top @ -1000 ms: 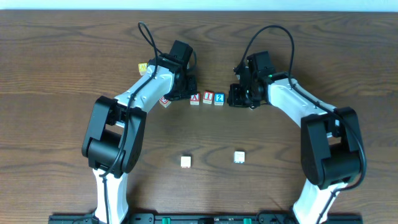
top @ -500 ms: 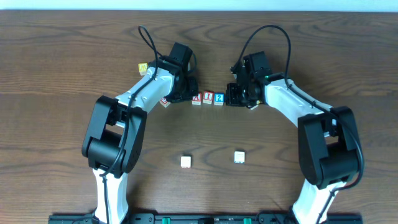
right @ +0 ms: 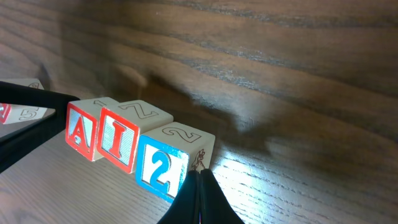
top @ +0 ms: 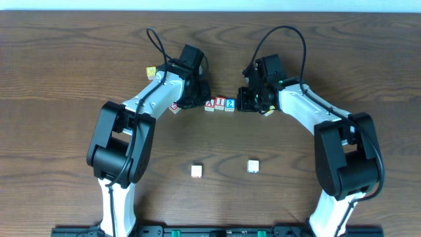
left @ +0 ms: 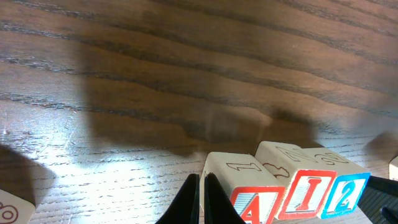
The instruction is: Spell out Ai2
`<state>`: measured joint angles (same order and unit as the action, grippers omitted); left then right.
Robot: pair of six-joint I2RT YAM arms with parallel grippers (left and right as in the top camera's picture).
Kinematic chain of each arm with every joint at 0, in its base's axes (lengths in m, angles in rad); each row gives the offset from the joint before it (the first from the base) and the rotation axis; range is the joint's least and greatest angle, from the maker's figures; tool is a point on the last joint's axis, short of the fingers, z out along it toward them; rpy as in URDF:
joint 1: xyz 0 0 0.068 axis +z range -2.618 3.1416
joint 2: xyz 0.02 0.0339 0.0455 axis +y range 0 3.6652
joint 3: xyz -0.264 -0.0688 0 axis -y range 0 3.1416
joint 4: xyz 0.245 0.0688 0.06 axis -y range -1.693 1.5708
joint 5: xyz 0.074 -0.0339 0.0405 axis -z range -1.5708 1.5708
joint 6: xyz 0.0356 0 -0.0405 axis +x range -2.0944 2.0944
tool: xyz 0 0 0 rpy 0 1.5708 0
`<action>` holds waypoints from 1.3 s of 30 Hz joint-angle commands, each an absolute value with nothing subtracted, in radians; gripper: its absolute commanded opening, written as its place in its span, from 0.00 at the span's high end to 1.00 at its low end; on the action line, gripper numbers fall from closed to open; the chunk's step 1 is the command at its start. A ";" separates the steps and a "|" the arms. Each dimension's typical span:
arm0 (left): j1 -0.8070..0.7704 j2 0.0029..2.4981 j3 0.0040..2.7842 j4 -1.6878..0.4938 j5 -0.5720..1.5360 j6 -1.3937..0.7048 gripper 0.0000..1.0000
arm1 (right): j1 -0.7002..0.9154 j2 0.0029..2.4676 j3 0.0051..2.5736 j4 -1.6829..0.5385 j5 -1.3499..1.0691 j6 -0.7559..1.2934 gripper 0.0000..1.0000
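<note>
Starting at the left of the table, you are seeing a yellow block lying on its own toward the far edge, just beside the left arm. A little further right, a white block with red print is resting close under that arm, apart from the row. Toward the near edge, well apart from everything else, the left pale block is sitting alone. The left gripper is reaching down low over the table with its jaws pressed together and nothing between them. Their joined tip is standing right at the left side of the A block, though you cannot tell whether it is actually touching. The three task blocks are sitting in the middle of the table, between the two grippers, in one tight row. The A block is touching the I block, and that one is touching the 2 block. A and I are showing red characters and the 2 is showing blue, so from the wrist cameras you are reading A, I, 2 in order. The right gripper is also holding its jaws together on nothing, with the tip meeting the outer lower corner of the 2 block. Further right and toward the near edge, the right pale block is lying by itself.
</note>
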<state>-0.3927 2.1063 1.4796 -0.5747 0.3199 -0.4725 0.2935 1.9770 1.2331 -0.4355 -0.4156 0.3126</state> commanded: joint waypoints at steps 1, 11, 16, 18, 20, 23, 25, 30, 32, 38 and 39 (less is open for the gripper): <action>-0.394 2.121 1.474 -0.574 0.339 -0.480 0.94 | 0.303 1.982 1.230 -0.428 -0.427 0.329 0.98; -0.406 2.121 1.474 -0.574 0.340 -0.495 0.94 | 0.303 1.982 1.230 -0.421 -0.434 0.329 0.99; -0.405 2.121 1.474 -0.575 0.324 -0.495 0.94 | 0.302 1.982 1.230 -0.419 -0.421 0.329 0.99; -0.404 2.121 1.474 -0.580 0.290 -0.494 0.94 | 0.301 1.982 1.230 -0.420 -0.415 0.329 0.98; -0.402 2.121 1.474 -0.584 0.271 -0.494 0.94 | 0.298 1.982 1.231 -0.419 -0.411 0.329 0.99; -0.394 2.120 1.475 -0.585 0.251 -0.494 0.94 | 0.293 1.982 1.237 -0.422 -0.384 0.329 0.98; -0.387 2.120 1.475 -0.582 0.244 -0.493 0.94 | 0.289 1.982 1.247 -0.424 -0.373 0.328 0.99; -0.361 2.117 1.479 -0.572 0.244 -0.477 0.94 | 0.287 1.982 1.294 -0.445 -0.326 0.317 0.99; -0.351 2.111 1.490 -0.571 0.243 -0.466 0.94 | 0.287 1.982 1.326 -0.450 -0.312 0.316 0.98; -0.324 2.024 1.523 -0.575 0.216 -0.423 0.94 | 0.288 1.981 1.475 -0.548 -0.311 0.291 0.98; -0.319 1.989 1.523 -0.580 0.202 -0.418 0.94 | 0.288 1.980 1.507 -0.585 -0.311 0.276 0.98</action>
